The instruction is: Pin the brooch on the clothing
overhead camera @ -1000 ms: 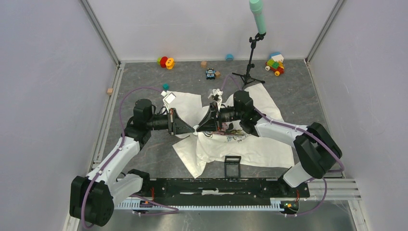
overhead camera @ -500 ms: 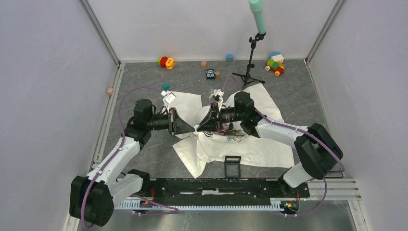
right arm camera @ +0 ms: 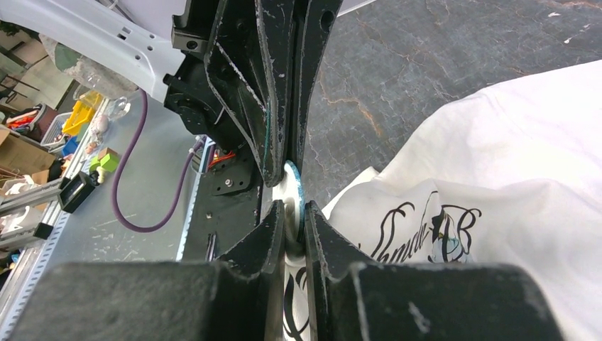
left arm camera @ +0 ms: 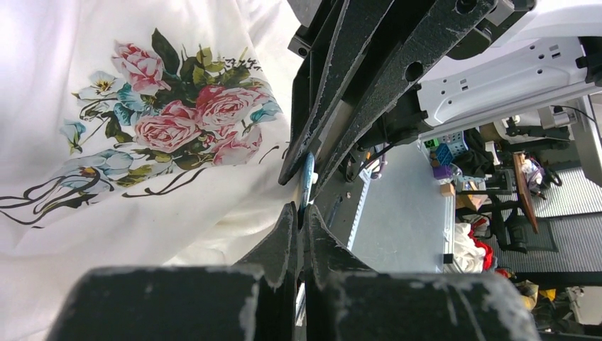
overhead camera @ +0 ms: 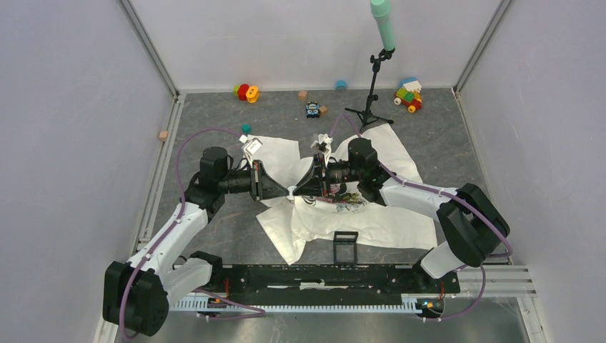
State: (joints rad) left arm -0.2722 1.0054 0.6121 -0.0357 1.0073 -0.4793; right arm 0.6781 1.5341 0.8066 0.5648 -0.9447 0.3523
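The right gripper [right arm camera: 291, 209] pinched the little brooch [left arm camera: 307, 177] between its tips. The left gripper [left arm camera: 299, 210] was squeezed tight, its tips right at the brooch, beside the white shirt [left arm camera: 142, 213].

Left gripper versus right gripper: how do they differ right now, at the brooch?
Jaws: the left gripper is shut tight, its fingers touching. The right gripper has a narrow slit and is clamped on the brooch.
Hold: the right gripper plainly holds the brooch. What the left gripper pinches, if anything, is hidden.
Approach: the left gripper reaches in from the left, the right gripper from the right.
Shared: they meet tip to tip at the brooch.
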